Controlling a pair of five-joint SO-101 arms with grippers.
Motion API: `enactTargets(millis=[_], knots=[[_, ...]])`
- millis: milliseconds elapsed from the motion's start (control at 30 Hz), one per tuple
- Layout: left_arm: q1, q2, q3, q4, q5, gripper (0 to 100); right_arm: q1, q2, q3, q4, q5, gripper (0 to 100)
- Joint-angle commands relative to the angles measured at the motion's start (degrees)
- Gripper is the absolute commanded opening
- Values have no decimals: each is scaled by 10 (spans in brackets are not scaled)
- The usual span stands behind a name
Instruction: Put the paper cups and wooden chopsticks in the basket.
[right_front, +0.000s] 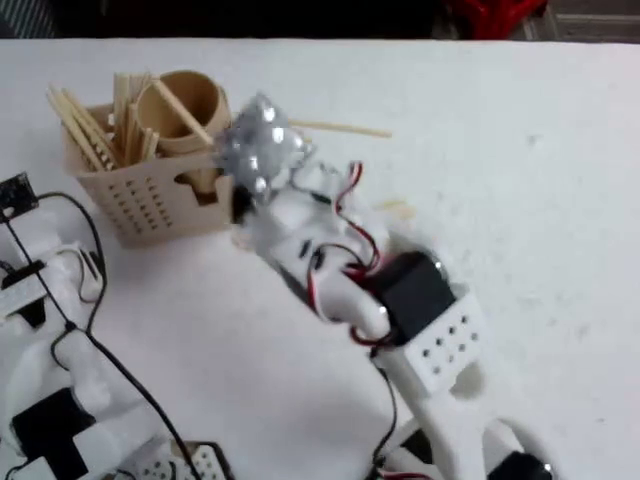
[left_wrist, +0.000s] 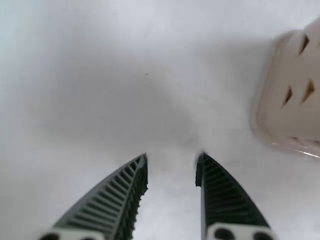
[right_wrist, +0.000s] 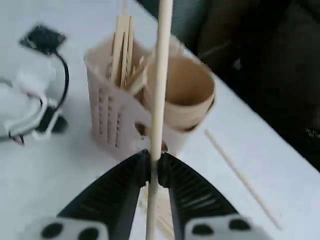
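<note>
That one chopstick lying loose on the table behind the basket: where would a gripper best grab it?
Probably near the middle of the loose chopstick, coming straight down from above and straddling its thin width. It lies flat on the table with bare surface along both sides, while one end lies nearer the basket, leaving less room there.

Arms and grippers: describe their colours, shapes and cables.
The right arm is white plastic with a black servo block, a perforated bracket and looping red and white cables. The left arm is white and black, trailing black cables. The left gripper and right gripper have black, ribbed, tapering fingers on white bases.
</note>
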Motion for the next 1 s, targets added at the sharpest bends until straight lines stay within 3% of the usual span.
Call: enactTargets(millis=[0,233,367,567,800,967], knots=[[8,-15,-3,-11,6,173,-16,86,-150,-70,-45,16],[8,-15,-3,-11,7,172,-22,319,-361,-226,-120,17],[8,-15,-3,-11,7,172,-43,431,-491,-283,-125,17],[8,-15,-2,-11,7,172,-72,582,-660,-286,-125,17],[8,-15,-2,-11,6,171,-74,659,-753,-226,-128,19],[8,-15,-2,-11,6,171,-72,666,-758,-217,-128,128]])
